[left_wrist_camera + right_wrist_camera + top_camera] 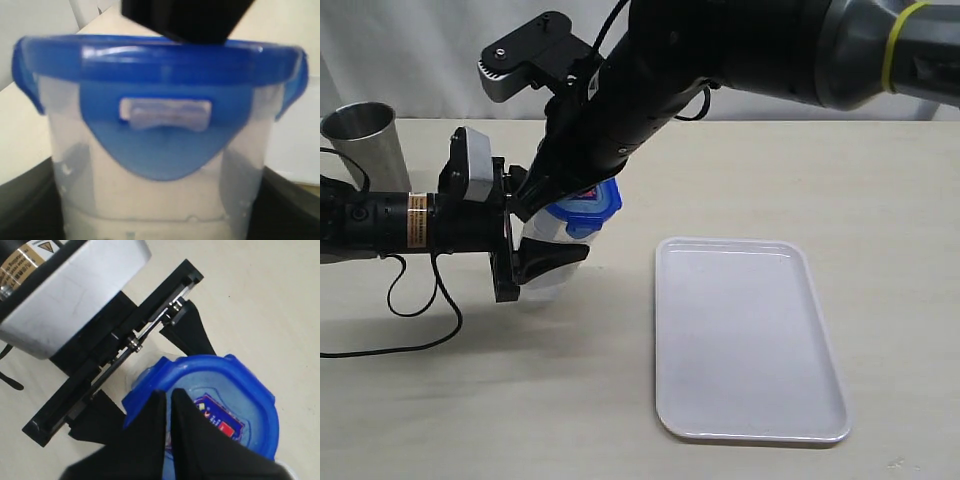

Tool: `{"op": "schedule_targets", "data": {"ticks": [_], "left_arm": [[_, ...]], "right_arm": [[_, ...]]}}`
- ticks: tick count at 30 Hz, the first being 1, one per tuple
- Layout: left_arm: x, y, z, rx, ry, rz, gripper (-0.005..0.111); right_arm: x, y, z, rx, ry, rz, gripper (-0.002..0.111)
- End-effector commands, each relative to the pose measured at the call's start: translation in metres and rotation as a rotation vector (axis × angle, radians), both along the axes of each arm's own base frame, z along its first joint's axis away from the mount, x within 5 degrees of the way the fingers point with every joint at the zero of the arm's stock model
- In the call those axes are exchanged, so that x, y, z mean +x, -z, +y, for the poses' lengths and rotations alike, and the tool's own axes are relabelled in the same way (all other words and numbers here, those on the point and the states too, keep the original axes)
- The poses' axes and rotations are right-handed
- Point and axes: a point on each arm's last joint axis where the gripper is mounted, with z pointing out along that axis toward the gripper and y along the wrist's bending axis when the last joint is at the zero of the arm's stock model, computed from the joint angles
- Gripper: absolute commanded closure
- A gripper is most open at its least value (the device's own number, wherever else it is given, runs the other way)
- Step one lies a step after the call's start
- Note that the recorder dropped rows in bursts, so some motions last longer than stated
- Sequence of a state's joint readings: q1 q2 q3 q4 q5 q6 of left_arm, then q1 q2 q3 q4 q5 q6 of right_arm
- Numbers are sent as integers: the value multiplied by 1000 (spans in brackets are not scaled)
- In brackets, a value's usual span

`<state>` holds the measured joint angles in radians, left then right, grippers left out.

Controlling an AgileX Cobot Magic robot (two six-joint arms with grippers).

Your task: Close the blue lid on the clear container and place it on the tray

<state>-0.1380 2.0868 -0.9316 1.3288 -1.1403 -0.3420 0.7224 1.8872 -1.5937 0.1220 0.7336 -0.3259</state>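
Grips the clear container (165,200) from the side in the left claw (545,240), jaws spread around its walls, upright by the bench (820,170) and near the tray (750,340) but apart from it. Meets the blue lid (220,390) from above with the right claw (169,399), jaws pinched together. Shows at the left wrist one lid flap folded down against the container wall; at the right wrist, the red-blue sticker; only in the exterior view, the steel cup (365,135) standing far left.

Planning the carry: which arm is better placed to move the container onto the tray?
Likely left: its fingers grip the clear container; the right gripper, shut, only touches the blue lid.
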Motion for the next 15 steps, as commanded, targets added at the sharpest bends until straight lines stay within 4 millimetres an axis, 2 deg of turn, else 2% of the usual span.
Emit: {"op": "schedule_targets", "data": {"ticks": [1,9,12,15], "left_arm": [[-1,-11,-3,-87,14,-22,107],[1,-12,-3,-98,-6,-19,107],[1,-12,-3,-99,-7,-19,107],[2,-13,-2,-105,-21,-19,107]], "right_arm": [[-4,-1,4,33,-34,20,104],[-6,4,6,41,-44,64,104],[-7,0,5,42,-50,53,104],[-9,-13,0,35,-60,7,104]]}}
